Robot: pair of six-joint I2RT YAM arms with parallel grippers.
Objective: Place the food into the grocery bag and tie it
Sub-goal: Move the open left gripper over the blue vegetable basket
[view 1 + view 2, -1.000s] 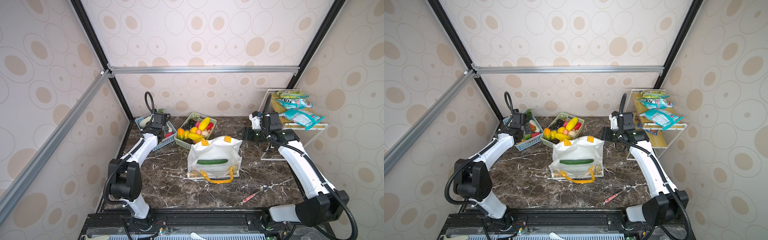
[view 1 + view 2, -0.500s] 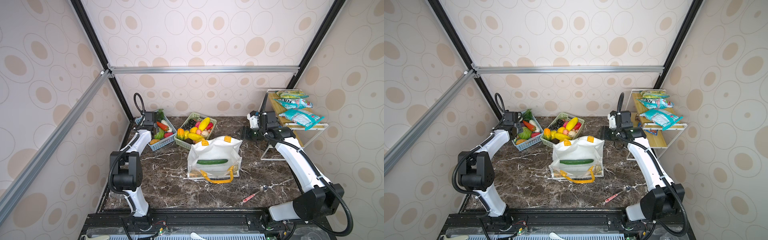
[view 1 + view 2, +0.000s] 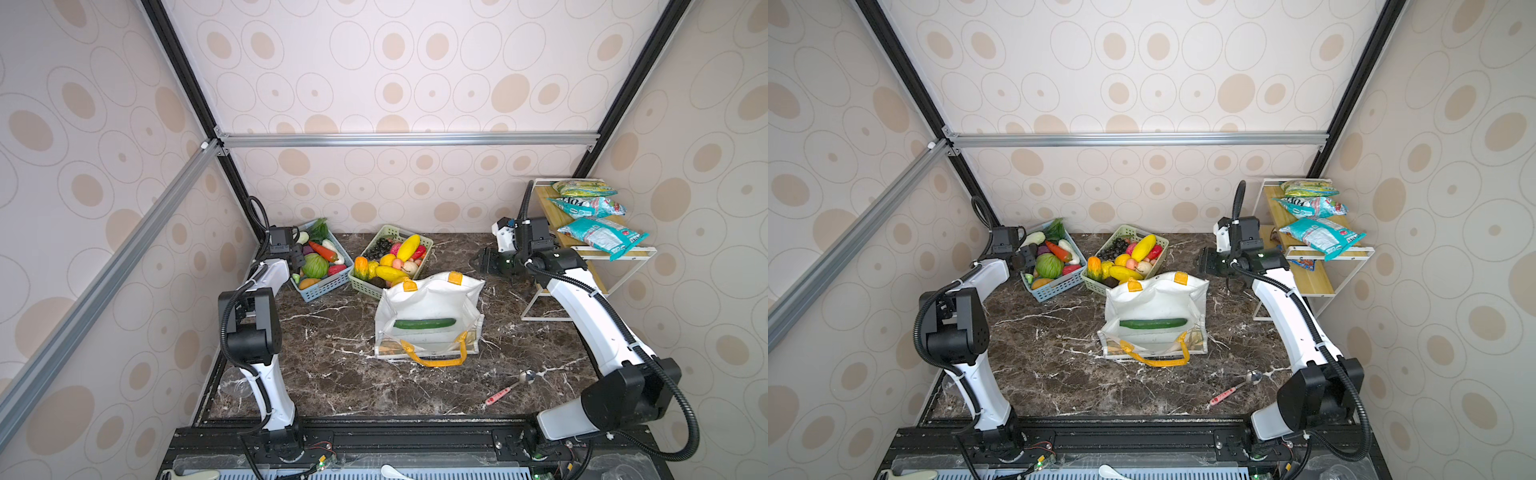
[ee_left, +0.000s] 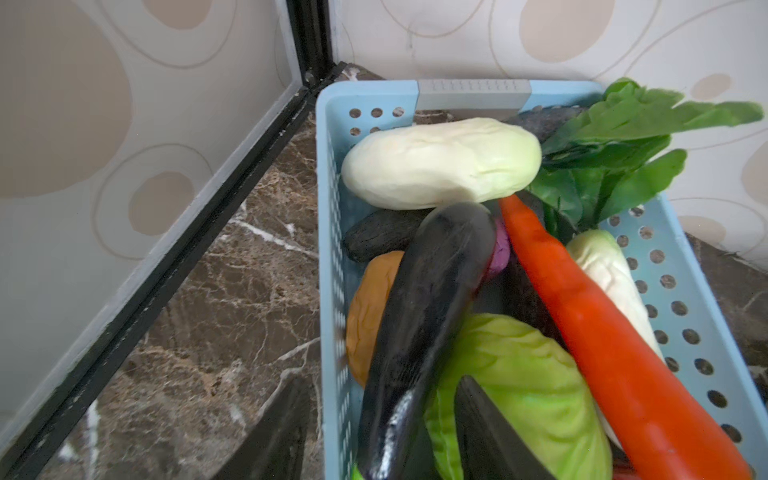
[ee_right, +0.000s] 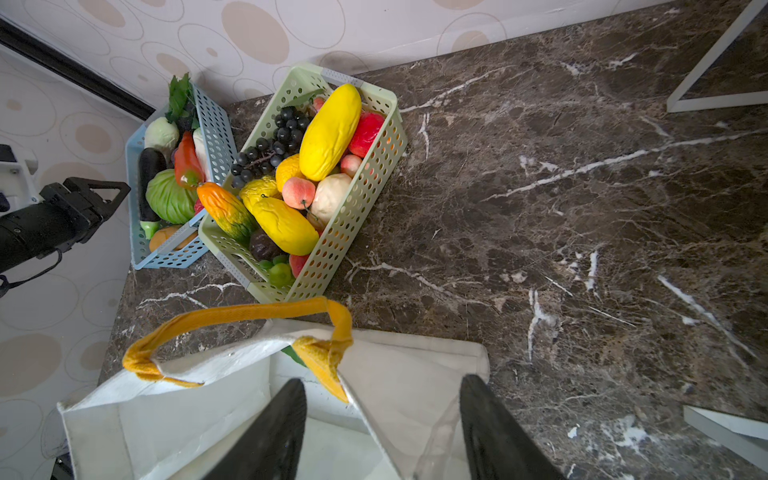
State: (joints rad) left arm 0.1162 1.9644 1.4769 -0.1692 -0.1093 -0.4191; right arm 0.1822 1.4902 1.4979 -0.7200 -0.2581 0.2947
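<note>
The bag point(image 3: 428, 299) is standing open in the middle of the surface point(image 3: 332, 357). It is white and boxy, and its walls are creasing inward. It has 2 yellow-orange handles point(image 3: 436, 362): 1 is flopping over the near rim, and the other is showing as 2 tabs at the far rim. A cucumber point(image 3: 424, 323) is lying inside. More food is sitting behind it in 2 baskets, blue point(image 3: 328, 286) and green point(image 3: 368, 286). Packets point(image 3: 598, 237) are lying on the shelf point(image 3: 547, 208) at the right.

Only the top views are showing the cucumber and the packets. Only the left wrist view is showing the left jaws standing apart at the blue basket's edge, straddling the end of the eggplant point(image 4: 436, 291) beside the carrot point(image 4: 582, 311). They seem to be gripping nothing, though blur is hiding any contact. The right wrist view is showing the far handle arching toward the baskets. It also has the right jaws hanging wide apart and empty by the bag's far right corner.
</note>
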